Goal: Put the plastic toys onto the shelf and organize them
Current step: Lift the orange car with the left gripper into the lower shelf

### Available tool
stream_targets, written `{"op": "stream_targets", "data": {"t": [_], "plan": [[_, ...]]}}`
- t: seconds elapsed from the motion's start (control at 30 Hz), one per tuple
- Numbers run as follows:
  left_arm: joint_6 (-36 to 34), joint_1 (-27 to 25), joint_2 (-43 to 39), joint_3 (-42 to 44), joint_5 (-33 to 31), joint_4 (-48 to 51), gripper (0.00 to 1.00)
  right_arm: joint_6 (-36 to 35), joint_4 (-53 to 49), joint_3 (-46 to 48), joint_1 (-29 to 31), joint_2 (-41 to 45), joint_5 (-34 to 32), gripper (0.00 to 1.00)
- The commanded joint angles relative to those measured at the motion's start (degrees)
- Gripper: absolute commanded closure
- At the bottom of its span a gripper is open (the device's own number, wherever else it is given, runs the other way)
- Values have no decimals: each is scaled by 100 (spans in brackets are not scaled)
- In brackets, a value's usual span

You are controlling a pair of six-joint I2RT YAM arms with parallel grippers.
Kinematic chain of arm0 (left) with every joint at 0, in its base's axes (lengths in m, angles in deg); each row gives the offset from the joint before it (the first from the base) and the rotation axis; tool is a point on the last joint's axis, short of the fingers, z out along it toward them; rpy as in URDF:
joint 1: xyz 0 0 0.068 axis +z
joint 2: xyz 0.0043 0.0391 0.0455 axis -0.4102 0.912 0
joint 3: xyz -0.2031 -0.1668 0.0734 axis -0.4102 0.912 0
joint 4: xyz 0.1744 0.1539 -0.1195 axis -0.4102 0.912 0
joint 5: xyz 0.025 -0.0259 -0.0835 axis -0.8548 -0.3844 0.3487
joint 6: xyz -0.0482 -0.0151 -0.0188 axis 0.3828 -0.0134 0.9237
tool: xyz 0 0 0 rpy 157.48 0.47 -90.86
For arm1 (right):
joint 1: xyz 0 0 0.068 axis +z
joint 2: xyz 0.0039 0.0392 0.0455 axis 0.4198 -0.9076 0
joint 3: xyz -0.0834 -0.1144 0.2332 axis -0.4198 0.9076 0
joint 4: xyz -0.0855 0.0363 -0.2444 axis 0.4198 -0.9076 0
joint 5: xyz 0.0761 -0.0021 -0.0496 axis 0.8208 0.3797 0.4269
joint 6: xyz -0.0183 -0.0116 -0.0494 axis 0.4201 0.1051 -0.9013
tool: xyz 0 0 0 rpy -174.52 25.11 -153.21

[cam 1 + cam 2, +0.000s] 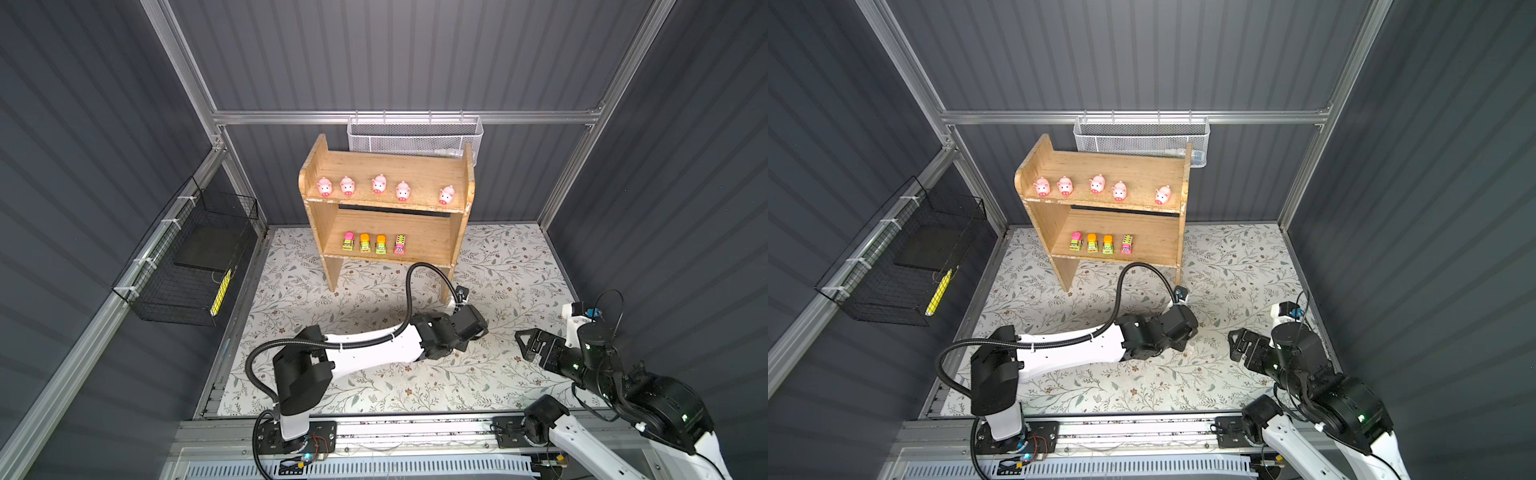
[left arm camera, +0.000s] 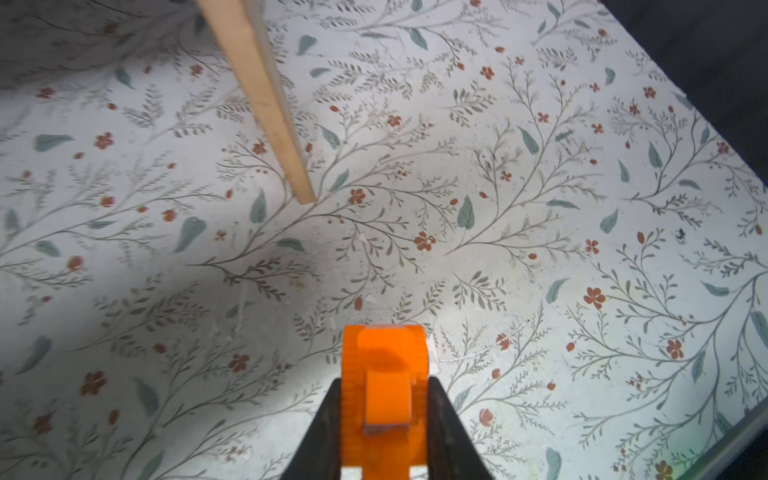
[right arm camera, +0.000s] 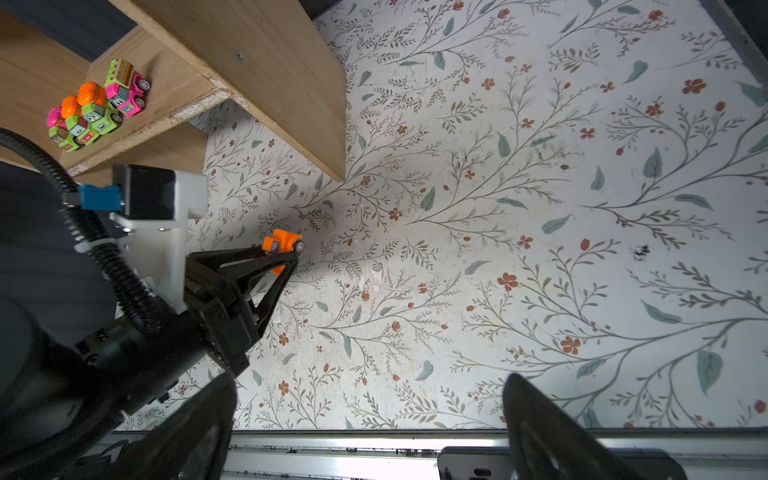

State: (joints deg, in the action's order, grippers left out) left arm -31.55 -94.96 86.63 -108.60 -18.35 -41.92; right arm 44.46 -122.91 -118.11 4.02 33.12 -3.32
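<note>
Light wooden shelf (image 1: 415,170), 5 pink pigs (image 1: 379,184) with darker snouts, 4 toy cars (image 1: 380,244) in lime green, orange and pink, 1 orange car (image 2: 384,386), white tabletop (image 1: 374,384) patterned with grey-green leaves and red flowers, white mesh basket (image 1: 415,139), black wire basket (image 1: 178,299)

You are looking at left arm (image 1: 374,349) showing white link shells, black joint housings. Black corrugated hose (image 1: 409,291) running alongside, white ties (image 1: 340,345) cinching it. Left gripper (image 3: 286,249) showing black triangular fingers (image 3: 224,257). Right arm (image 1: 665,409) glowing green LEDs (image 1: 574,366); white wrist bracket (image 1: 575,328) carrying blue connector (image 1: 593,311).
</note>
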Motion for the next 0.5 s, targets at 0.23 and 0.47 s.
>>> {"op": "stream_targets", "data": {"t": [0.23, 0.47], "plan": [[6, 416, -812, -767, -994, 1302, 74, -205, 240, -307, -14, -11, 249, 1], [-240, 939, -807, -1225, -961, 1201, 73, -268, 176, -442, -17, 63, 232, 1]]}}
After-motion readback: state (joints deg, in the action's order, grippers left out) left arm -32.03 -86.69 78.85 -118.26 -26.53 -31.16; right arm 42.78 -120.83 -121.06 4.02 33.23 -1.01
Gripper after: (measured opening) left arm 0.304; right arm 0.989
